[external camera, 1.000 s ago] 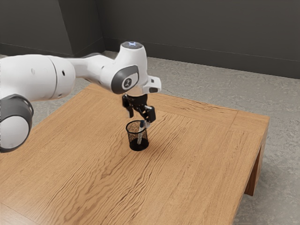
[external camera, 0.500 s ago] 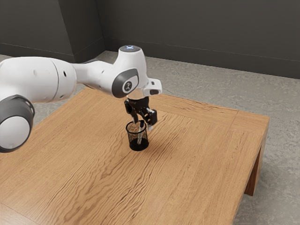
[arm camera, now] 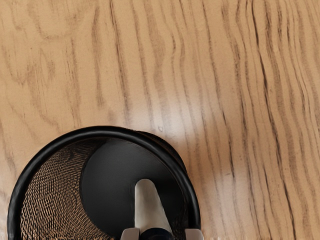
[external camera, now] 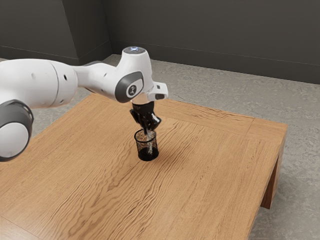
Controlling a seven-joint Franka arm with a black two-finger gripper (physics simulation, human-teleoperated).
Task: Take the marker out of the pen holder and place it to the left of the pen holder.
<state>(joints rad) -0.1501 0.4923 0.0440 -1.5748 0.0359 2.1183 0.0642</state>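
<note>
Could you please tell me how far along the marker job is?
The approach looks done: my gripper is at the mouth of the pen holder. The grasp seems under way, though I can't tell whether it is secured. The marker is inside the holder, so lifting it out and placing it to the holder's left remain.

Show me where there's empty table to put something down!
There's bare wood between the pen holder and the edge of the table at the exterior view's right. There's more from the pen holder toward the camera. It's crowded at the pen holder: the marker is inside, and the tool is at its mouth.
</note>
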